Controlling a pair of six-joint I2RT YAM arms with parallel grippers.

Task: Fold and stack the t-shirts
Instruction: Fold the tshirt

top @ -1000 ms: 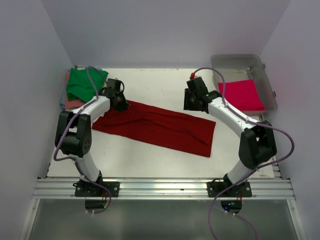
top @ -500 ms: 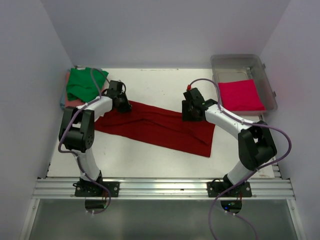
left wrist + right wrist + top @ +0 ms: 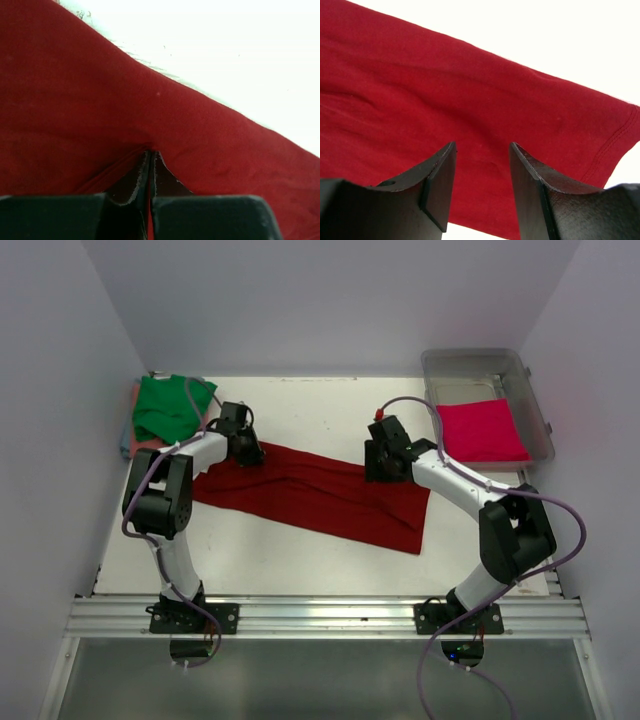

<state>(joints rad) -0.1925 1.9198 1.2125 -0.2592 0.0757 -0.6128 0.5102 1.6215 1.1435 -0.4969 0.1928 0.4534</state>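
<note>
- Left gripper [image 3: 150, 154]: jaws closed, pinching a pucker of the dark red t-shirt [image 3: 330, 502] at its far-left edge.
- Right gripper [image 3: 482, 146]: jaws part-open over the far-right edge, nothing gripped.
- The shirt's long axis spans the counter [image 3: 300, 410] between both grippers.

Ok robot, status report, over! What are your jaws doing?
Left jaws shut, pinching the dark red t-shirt. Right jaws open over its far edge. Nothing lying on it.
</note>
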